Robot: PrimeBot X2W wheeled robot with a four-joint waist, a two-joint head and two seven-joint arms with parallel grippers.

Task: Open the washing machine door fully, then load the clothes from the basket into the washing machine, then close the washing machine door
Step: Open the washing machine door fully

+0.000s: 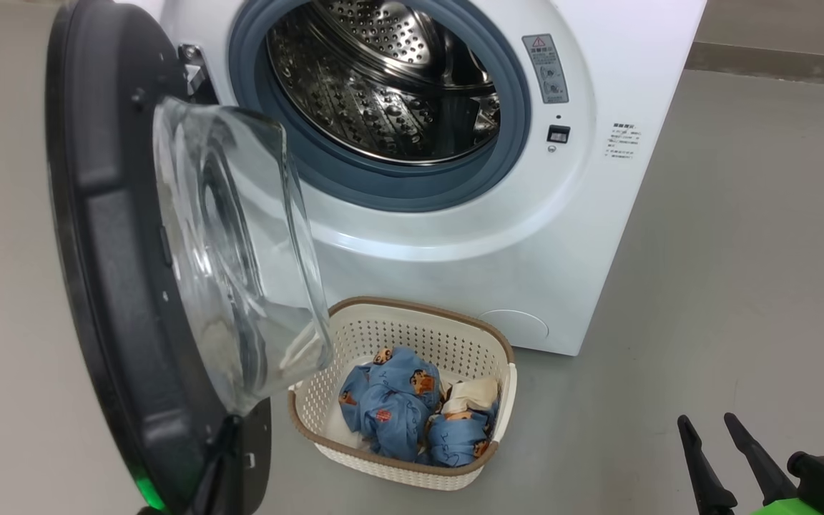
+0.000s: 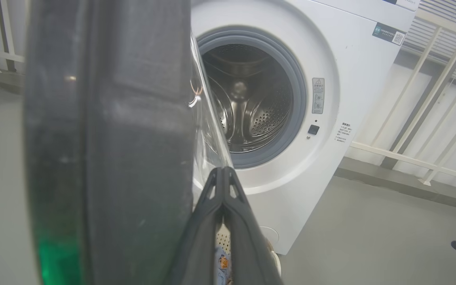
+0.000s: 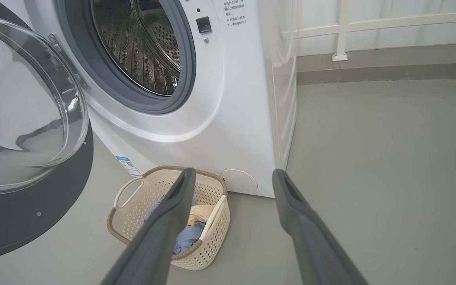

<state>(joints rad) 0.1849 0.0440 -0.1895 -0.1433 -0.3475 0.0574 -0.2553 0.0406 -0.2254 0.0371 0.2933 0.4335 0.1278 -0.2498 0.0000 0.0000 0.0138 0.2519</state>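
Observation:
The white washing machine [image 1: 512,236] stands with its steel drum [image 1: 383,79] exposed. The washing machine door [image 1: 111,236], black-rimmed with a bulging glass bowl [image 1: 240,243], is swung out to the left. In the left wrist view my left gripper [image 2: 223,169] is shut and holds nothing, its tips beside the door's inner rim [image 2: 109,138] and glass. On the floor in front of the machine, the cream basket [image 1: 412,318] holds the blue printed clothes [image 1: 390,408]. My right gripper [image 1: 707,418] hangs open and holds nothing at the lower right, well right of the basket [image 3: 129,233].
Bare grey floor [image 1: 741,286] stretches to the right of the machine. A white railing [image 3: 370,25] and a low kerb run behind it. The open door [image 3: 26,221] overhangs the basket's left edge.

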